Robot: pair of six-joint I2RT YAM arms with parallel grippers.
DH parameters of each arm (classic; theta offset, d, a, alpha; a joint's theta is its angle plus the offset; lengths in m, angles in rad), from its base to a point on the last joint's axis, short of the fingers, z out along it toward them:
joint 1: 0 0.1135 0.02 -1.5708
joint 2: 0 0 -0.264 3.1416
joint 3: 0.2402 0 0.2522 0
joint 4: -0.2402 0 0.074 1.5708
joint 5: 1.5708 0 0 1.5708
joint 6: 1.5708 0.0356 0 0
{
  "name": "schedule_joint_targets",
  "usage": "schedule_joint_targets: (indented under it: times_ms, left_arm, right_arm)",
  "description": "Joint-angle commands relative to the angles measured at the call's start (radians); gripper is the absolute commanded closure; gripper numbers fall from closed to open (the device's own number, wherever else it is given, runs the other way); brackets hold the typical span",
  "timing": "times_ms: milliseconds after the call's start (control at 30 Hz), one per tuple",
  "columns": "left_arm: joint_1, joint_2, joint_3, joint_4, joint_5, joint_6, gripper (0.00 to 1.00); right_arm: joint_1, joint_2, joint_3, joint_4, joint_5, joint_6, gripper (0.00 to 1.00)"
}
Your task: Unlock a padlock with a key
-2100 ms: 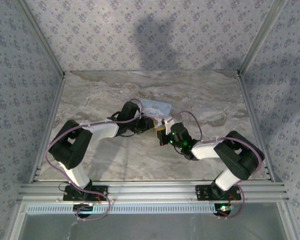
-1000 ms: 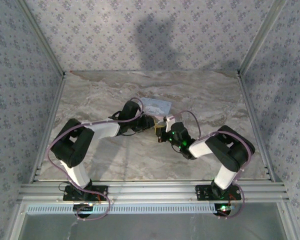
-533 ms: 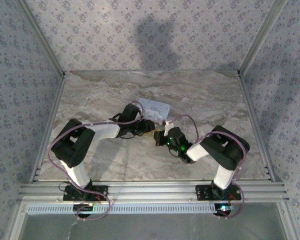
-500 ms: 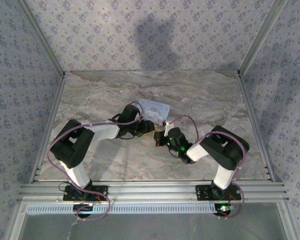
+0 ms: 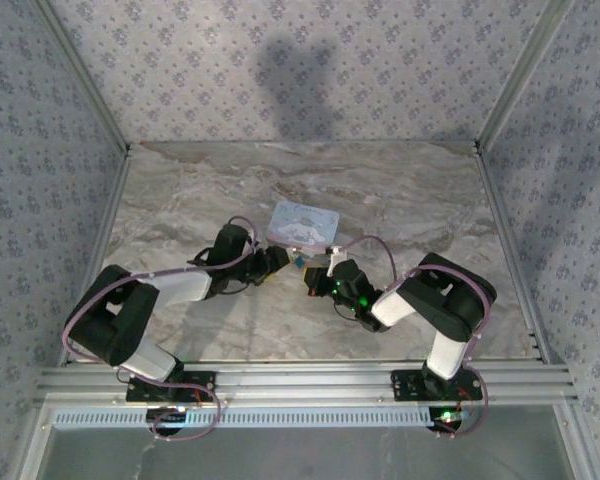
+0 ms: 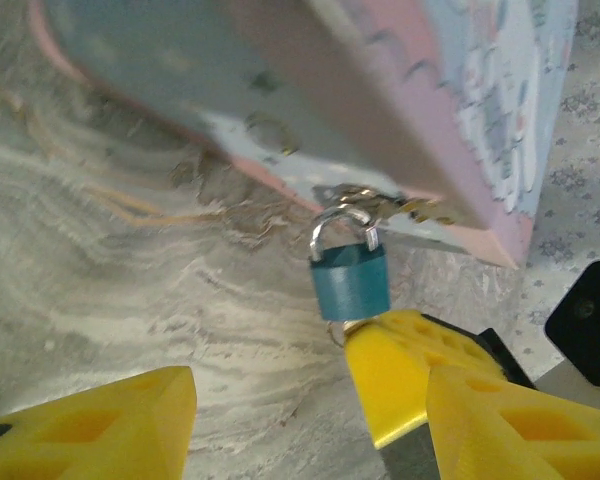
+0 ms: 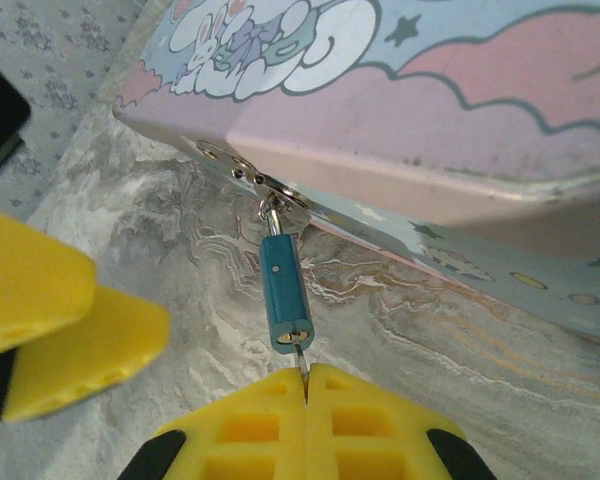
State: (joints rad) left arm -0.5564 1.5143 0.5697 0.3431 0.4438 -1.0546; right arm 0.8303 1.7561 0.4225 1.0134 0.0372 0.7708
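Padlock [image 7: 283,295]: small, blue, hung from the hasp [image 7: 245,172] on the near side of the pale blue tin [image 5: 303,222], midway between the left and right edges of the tabletop [image 5: 180,200]. Key [image 7: 302,364]: thin blade at the padlock's keyhole end, pinched in the clamped right end effector [image 7: 305,385]. Left end effector [image 6: 310,395]: jaws apart, empty, just beside the padlock.

Tin [image 5: 302,221] on bench [image 5: 180,200]; padlock [image 7: 283,292] hangs at its near edge; key [image 7: 302,365] in padlock's underside, pinched in right tool [image 7: 307,390]; left tool [image 6: 310,420] beside, apart.
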Motion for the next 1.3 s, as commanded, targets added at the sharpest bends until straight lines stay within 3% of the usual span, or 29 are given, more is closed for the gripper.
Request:
schedule_joint_targets:
  times_ms: [0,867,1267]
  left_arm:
    - [0.001,-0.026,-0.043,0.181,0.019,-0.12,0.38]
    - [-0.046,0.139,-0.007,0.295,0.03,-0.22,0.45]
    - [-0.063,0.187,0.002,0.34,0.0,-0.245,0.57]
  right_arm:
    - [0.012,0.001,0.009,0.018,-0.014,0.082,1.0]
    - [0.04,-0.027,0.056,-0.052,-0.038,0.192,1.0]
    - [0.039,-0.043,0.061,-0.054,-0.052,0.233,1.0]
